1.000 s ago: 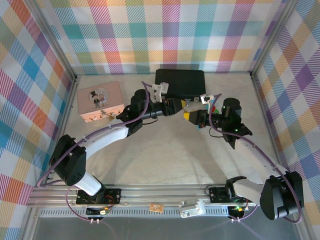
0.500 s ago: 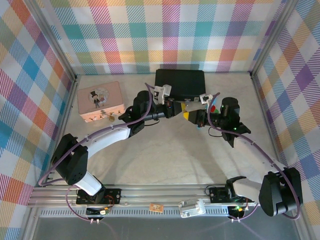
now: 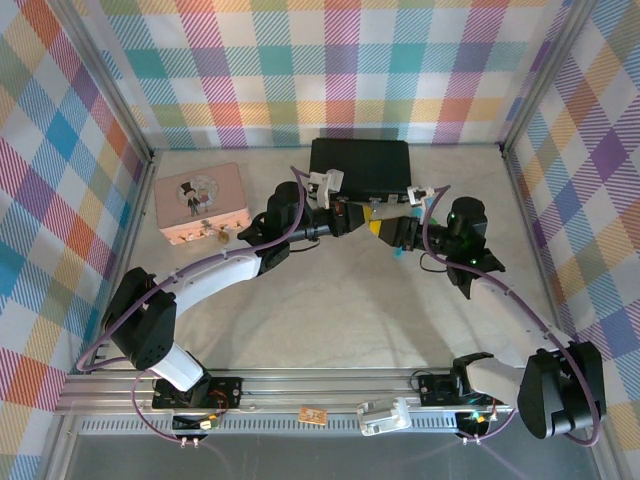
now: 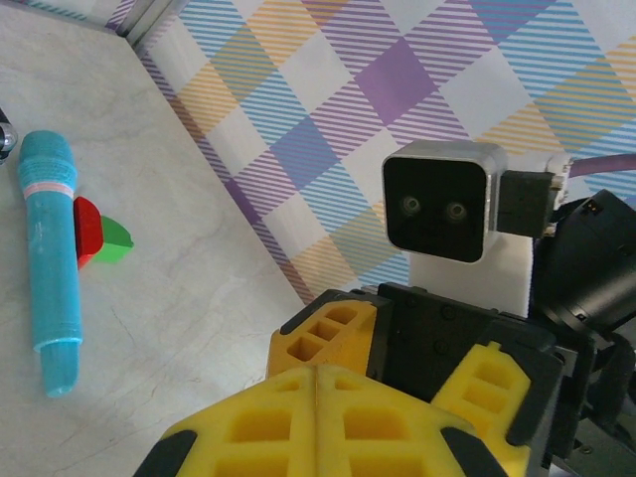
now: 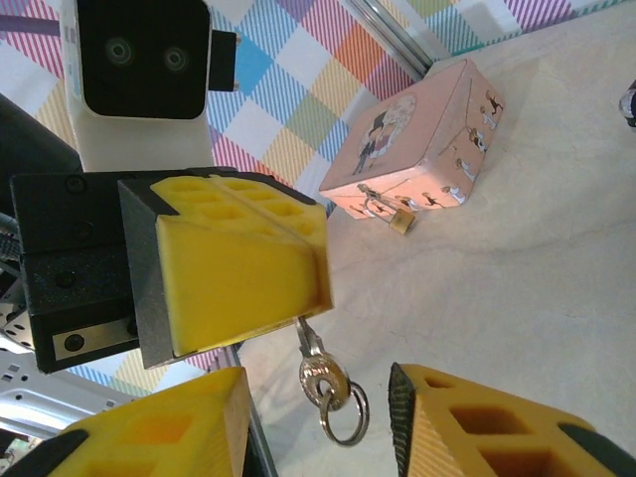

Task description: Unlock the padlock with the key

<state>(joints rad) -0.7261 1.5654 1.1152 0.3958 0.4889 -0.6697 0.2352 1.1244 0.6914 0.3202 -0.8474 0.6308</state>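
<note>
The fingers (image 5: 238,268) are yellow, key (image 5: 313,366) silver, padlock (image 5: 401,221) brass, tin (image 5: 417,149) pink, walls (image 3: 330,60) pastel plaid.

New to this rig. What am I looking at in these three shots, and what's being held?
Two robot arms are bolted at the near edge of a table. Each ends in a two-finger gripper with yellow pads. One picture looks down from above, and the other two come from a camera on each wrist. On the table are a pink tin with a small brass padlock hanging at its front, a black case, a teal stick and a red and green piece. The left gripper is shut on the key, and its ring hangs below. The right gripper is open, with one finger on either side of that ring.
</note>
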